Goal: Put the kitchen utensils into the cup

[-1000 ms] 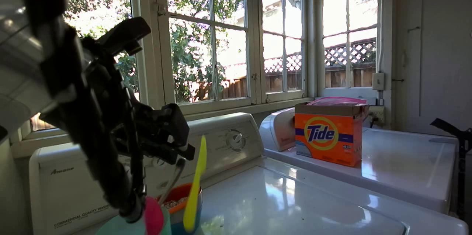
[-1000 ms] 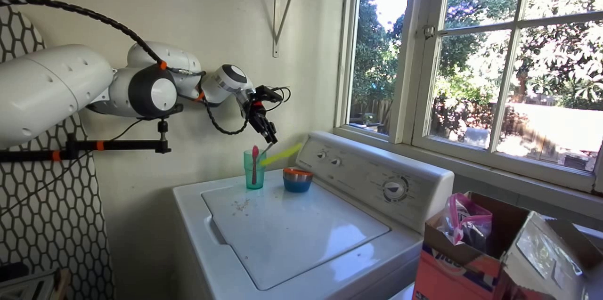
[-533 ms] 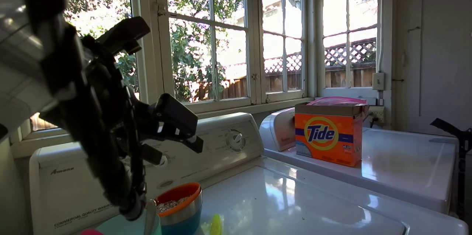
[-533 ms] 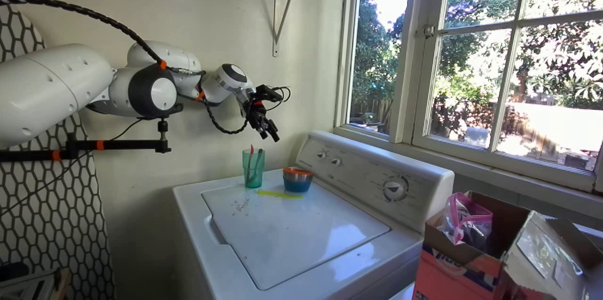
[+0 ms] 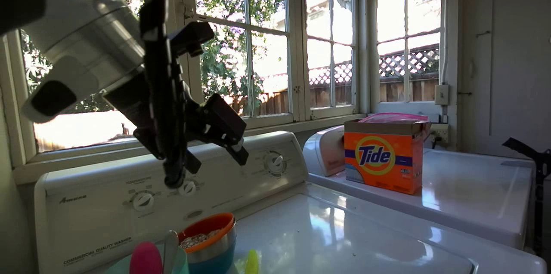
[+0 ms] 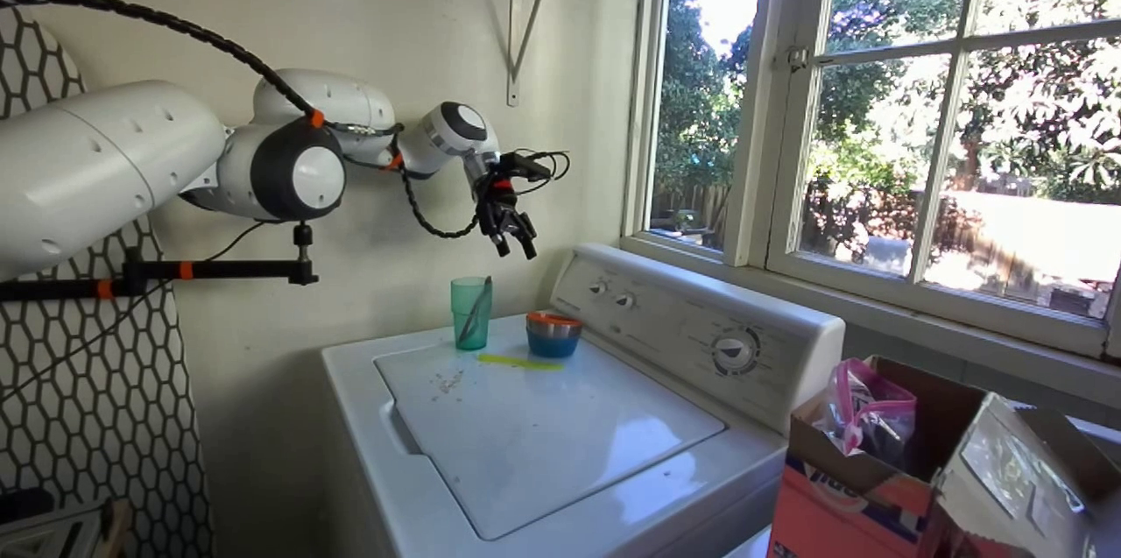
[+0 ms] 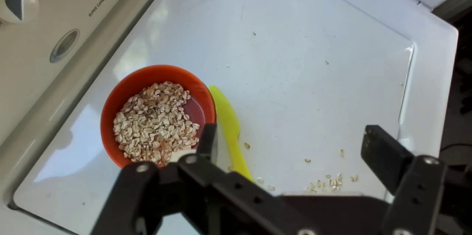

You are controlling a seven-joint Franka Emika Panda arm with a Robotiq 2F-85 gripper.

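Slender yellow-green plastic utensil (image 7: 231, 131): lies flat on glossy white counter (image 6: 569, 453), just beside translucent green cup (image 6: 464, 300). Silver metal spoon (image 5: 171, 246): leans inside, propped by cup's side. Black gripper (image 6: 517, 252): spread overhead, empty, presumably for grasping.

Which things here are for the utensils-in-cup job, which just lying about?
Job:
translucent green cup
slender silver metal utensil in it
pink round-ended plastic utensil
yellow-green plastic knife on the white washer lid

Lying about:
orange-rimmed silver-and-blue round bowl
pale flakes
orange cardboard Tide box
clear pink-edged plastic bag in it
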